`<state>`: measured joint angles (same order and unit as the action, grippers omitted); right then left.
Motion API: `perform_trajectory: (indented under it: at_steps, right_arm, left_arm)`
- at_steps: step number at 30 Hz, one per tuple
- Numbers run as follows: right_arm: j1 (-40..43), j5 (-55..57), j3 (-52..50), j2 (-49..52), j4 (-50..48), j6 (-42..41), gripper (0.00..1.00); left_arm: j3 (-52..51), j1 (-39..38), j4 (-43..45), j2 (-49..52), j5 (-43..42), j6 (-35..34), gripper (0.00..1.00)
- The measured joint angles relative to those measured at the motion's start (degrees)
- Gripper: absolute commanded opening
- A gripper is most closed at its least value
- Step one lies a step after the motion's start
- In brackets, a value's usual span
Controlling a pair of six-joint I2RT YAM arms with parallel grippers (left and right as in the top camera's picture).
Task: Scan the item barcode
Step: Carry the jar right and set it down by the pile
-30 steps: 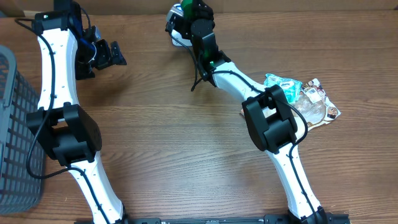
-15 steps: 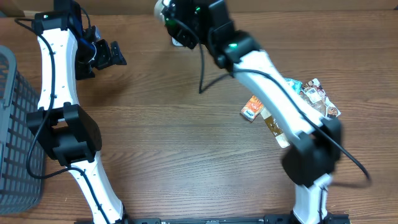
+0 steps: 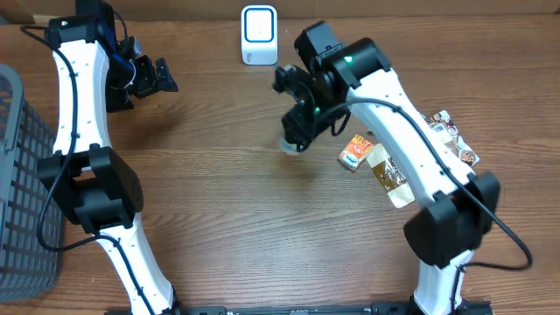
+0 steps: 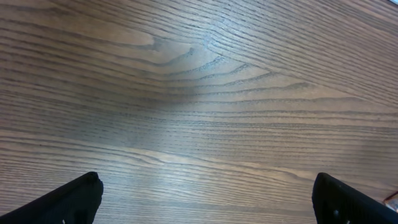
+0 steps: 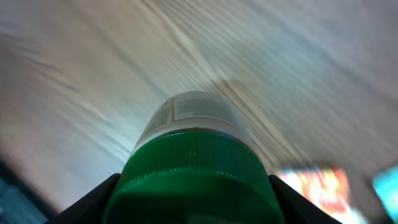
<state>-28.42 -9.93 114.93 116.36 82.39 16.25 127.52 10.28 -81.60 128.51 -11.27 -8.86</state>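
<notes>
Overhead: the right gripper (image 3: 300, 122) hangs over mid-surface, below the white scanner (image 3: 259, 35). It is clamped on a bottle (image 3: 290, 144) that it mostly hides. The left gripper (image 3: 156, 77) stands open at far left. Snack packets (image 3: 354, 150) lie partly beneath the right arm.

Left wrist: bare wood surface (image 4: 199, 93), with the fingertips (image 4: 78, 196) cut off at the corners.

Right wrist: the green-capped bottle fills a blurred view, its label unreadable.

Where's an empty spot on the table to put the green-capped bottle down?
Biggest bare patch: the middle wood between the left arm and right arm, below the bottle. Also bare between the left end effector and the scanner. Crowded around the snack packets.
</notes>
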Motion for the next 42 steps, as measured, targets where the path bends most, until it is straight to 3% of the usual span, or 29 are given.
perform_trajectory:
  at_steps: [7, 18, 20, 22, 25, 26, 42]
  right_arm:
    - [4.3, 13.5, 0.0, 5.7, -2.6, -10.0, 0.46]
    - [14.5, 18.3, 0.0, 10.4, -8.2, -25.4, 0.46]
    - [16.1, 18.3, 0.0, 10.8, -8.2, -26.8, 0.56]
    - [17.4, 18.1, 0.0, 11.1, -8.0, -27.9, 0.78]
    - [18.6, 17.4, 0.0, 11.4, -8.0, -28.6, 0.9]
    - [18.6, 17.1, 0.0, 11.4, -8.1, -28.7, 1.0]
    - [18.3, 15.7, 4.8, 11.4, -3.6, -29.6, 1.0]
  left_arm:
    - [0.0, 0.0, 0.0, 0.0, 0.0, 0.0, 1.0]
    - [0.0, 0.0, 0.0, 0.0, 0.0, 0.0, 0.99]
    - [0.0, 0.0, 0.0, 0.0, 0.0, 0.0, 1.0]
    - [0.0, 0.0, 0.0, 0.0, 0.0, 0.0, 1.0]
    - [0.0, 0.0, 0.0, 0.0, 0.0, 0.0, 1.0]
    - [0.0, 0.0, 0.0, 0.0, 0.0, 0.0, 1.0]
    - [0.0, 0.0, 0.0, 0.0, 0.0, 0.0, 0.99]
